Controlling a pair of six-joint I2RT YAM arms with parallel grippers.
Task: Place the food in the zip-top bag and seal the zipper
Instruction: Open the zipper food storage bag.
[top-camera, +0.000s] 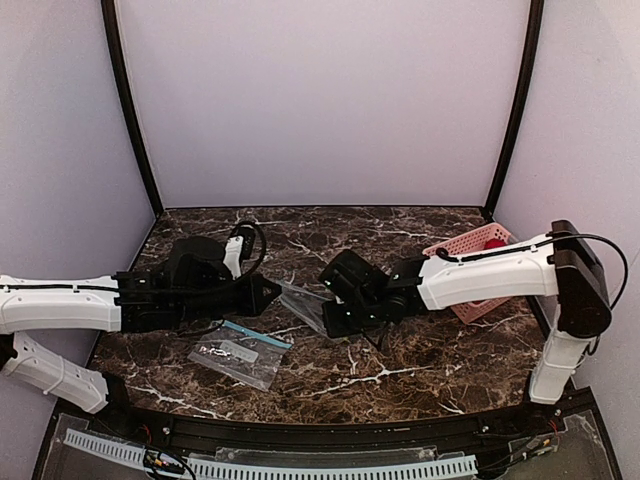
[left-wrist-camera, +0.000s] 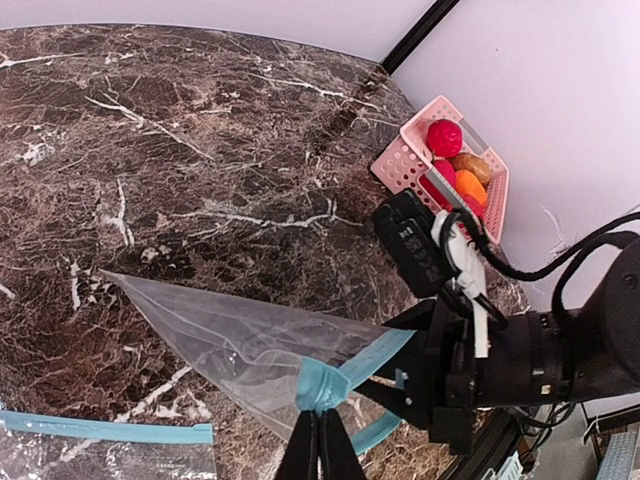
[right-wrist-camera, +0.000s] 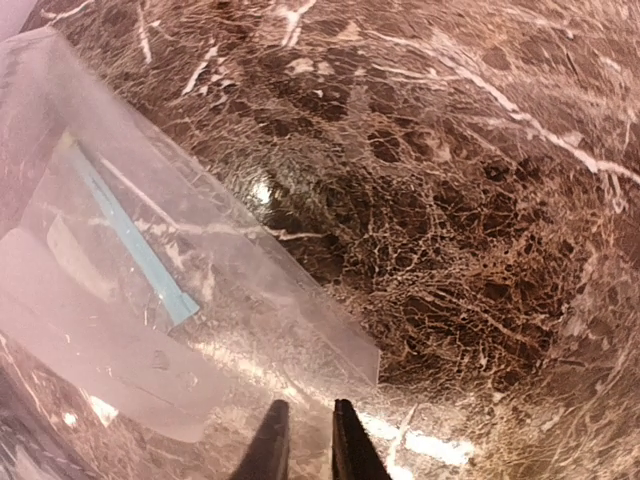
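- The zip-top bag (top-camera: 303, 303) is at the middle of the table, its clear plastic stretched between our two grippers.
- Its teal zipper (left-wrist-camera: 372, 352) is bunched where our left gripper (left-wrist-camera: 320, 425) pinches it, with the fingers closed tight on the strip.
- Our right gripper (right-wrist-camera: 306, 412) is at the bag's opposite edge with its fingers a narrow gap apart. We cannot tell whether any plastic is caught between them.
- The food (left-wrist-camera: 444, 137), in red, orange and brown pieces, lies in the pink basket (left-wrist-camera: 398, 165) at the table's far right corner, well apart from the bag.
- A second bag (top-camera: 240, 352) lies flat on the marble table (top-camera: 420, 360), just beside our left arm.
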